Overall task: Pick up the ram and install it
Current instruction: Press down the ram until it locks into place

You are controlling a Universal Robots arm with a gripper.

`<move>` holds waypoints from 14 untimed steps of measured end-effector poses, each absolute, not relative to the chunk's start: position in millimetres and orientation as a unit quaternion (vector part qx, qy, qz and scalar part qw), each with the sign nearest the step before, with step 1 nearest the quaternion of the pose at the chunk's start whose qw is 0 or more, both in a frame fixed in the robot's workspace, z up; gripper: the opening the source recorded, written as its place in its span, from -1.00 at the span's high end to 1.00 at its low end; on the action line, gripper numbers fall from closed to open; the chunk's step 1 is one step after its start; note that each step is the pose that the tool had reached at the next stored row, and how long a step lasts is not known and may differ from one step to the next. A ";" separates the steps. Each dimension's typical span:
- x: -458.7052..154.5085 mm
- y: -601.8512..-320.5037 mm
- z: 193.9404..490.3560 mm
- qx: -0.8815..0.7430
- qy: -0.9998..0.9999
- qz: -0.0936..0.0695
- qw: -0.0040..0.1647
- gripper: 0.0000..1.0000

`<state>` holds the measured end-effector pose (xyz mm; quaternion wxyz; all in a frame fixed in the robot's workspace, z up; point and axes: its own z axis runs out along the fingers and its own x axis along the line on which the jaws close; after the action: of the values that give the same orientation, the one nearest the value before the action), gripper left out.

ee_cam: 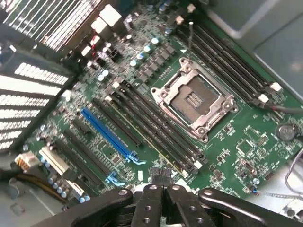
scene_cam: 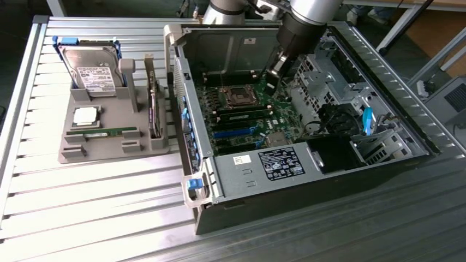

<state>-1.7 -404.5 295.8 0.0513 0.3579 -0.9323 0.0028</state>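
The gripper [ee_cam: 163, 189], shut and empty, hangs inside the case [scene_cam: 240, 180] above the motherboard [ee_cam: 227, 142]; the ram [scene_cam: 109, 132] lies lengthwise in the tray [scene_cam: 73, 155], well apart.

Strong light falls on the ribbed metal surface [scene_cam: 95, 207] in the exterior view, and the glare there is almost white near the exterior view's left and lower part. The inside of the open computer case [scene_cam: 291, 180] is darker, and the arm [scene_cam: 302, 33] throws shade on the green board [scene_cam: 248, 120]. This view is a little soft. In the wrist view the board [ee_cam: 236, 142] is evenly lit and quite sharp, but the bright slots [ee_cam: 28, 90] are overexposed, and the black end effector [ee_cam: 163, 189] close to the camera is dark and slightly blurred.
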 end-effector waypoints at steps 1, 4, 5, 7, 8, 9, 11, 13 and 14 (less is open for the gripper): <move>-1.7 -404.5 295.7 0.343 -0.938 0.002 0.051 0.82; -1.7 -404.5 295.7 0.295 -0.954 -0.001 0.051 0.82; -1.7 -404.5 295.8 0.281 -0.958 -0.001 0.051 0.82; -1.7 -404.5 295.7 0.250 -0.967 -0.003 0.051 0.82; -1.7 -404.5 295.7 0.238 -0.970 -0.004 0.051 0.82; -1.7 -404.5 295.7 0.227 -0.972 -0.004 0.051 0.82; -1.7 -404.5 295.7 0.189 -0.981 -0.006 0.051 0.82; -1.7 -404.5 295.7 0.154 -0.987 -0.008 0.051 0.82; -1.7 -404.5 295.6 0.138 -0.989 -0.009 0.051 0.82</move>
<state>-1.7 -404.5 295.6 0.0507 0.1384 -0.9890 -0.0089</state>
